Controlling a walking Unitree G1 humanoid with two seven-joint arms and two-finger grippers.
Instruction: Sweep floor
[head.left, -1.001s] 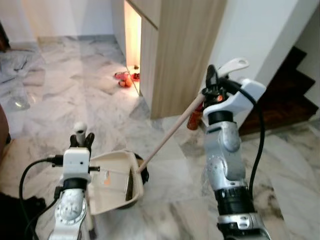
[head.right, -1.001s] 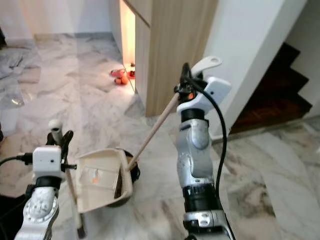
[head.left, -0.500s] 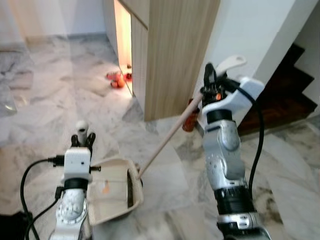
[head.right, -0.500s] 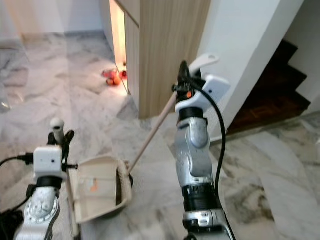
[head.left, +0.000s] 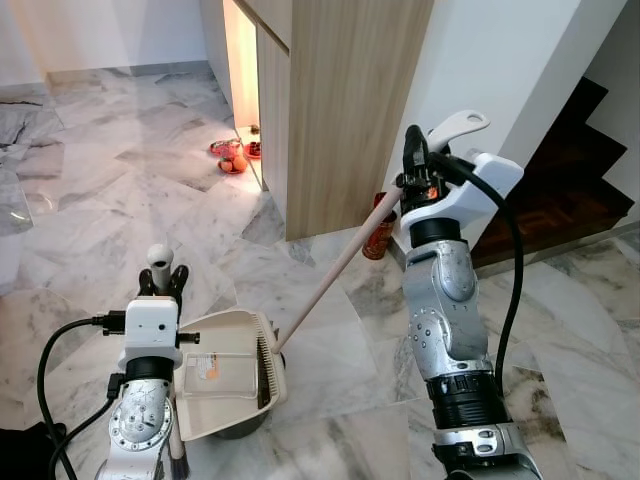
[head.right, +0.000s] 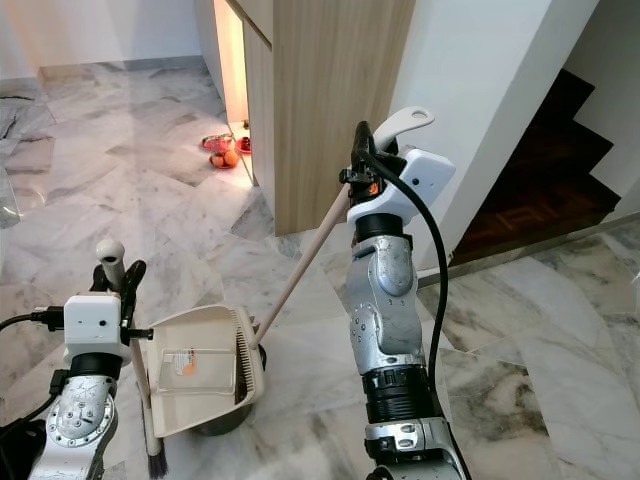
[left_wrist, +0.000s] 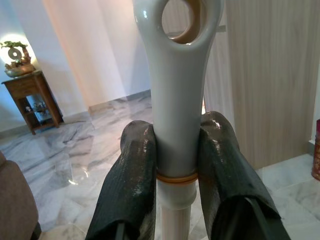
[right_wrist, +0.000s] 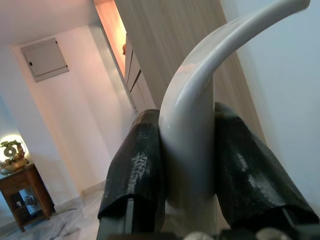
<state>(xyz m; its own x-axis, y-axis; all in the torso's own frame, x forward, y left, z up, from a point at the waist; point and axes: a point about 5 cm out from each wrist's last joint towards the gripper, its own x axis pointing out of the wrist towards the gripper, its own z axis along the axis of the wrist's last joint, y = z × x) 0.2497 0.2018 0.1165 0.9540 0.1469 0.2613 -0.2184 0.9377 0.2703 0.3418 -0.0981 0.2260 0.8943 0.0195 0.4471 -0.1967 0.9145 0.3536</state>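
On the marble floor at six o'clock, the cream dustpan is sitting low, mouth facing nine o'clock, likely to take swept dirt. The dustpan's handle is slanting toward one o'clock, its lower end meeting the pan. The right pincer is clamping the dustpan's hooked grip; the left pincer is squeezing the broom's upright handle, fingers pressing both sides.
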